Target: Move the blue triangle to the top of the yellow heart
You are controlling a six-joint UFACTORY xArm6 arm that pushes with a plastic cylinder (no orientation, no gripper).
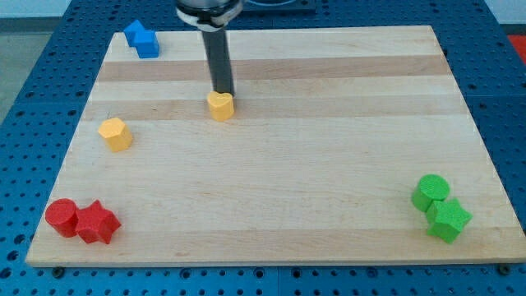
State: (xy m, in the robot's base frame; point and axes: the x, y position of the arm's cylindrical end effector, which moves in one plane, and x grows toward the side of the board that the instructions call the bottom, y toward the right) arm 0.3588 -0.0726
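The wooden board fills most of the view and lies on a blue table with holes. The dark rod comes down from the view's top, and my tip stands on the board. It has no jaws and it holds nothing; it is only a bare rod.

Far from my tip, toward the view's bottom right, there are a green cylinder and a green block with many corners, touching each other. Far toward the view's bottom left are a red cylinder and a red star, also touching.

To the view's left and a little lower than my tip is a yellow block; its shape looks like a hexagon.

The blue triangle is well apart from my tip, toward the view's top left, near the corner of the board.

The yellow heart is just below my tip, touching it or almost; I cannot tell which.
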